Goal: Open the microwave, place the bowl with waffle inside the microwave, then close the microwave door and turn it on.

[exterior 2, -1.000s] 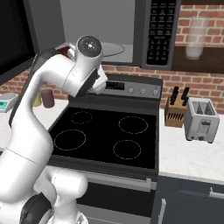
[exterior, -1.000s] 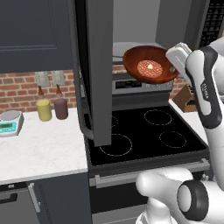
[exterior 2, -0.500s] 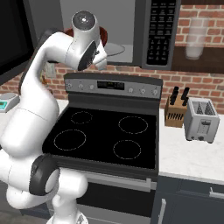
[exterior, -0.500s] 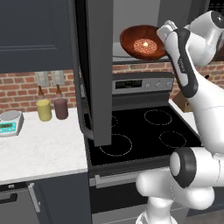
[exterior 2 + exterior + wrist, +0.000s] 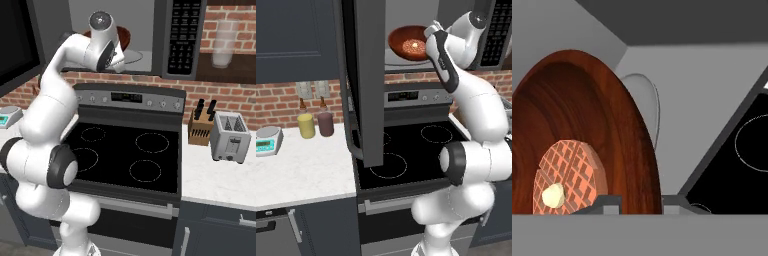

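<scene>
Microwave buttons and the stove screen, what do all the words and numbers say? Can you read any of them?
No text here can be read.
Microwave keypad: rows of pale marks on black keys, too small and blurred to read.
Stove display: dark strip, with faint marks too blurred to read.
Kitchen scale: greenish screen, any digits too small to tell.
Bowl, waffle, toaster, two jars: no writing visible.

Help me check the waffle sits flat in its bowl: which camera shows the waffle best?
The hand view: the waffle appears large there, grid pattern and a pale lump on it plain, lying inside the bowl. The left base view gives a small waffle from afar. In the right base view the arm covers it.
</scene>
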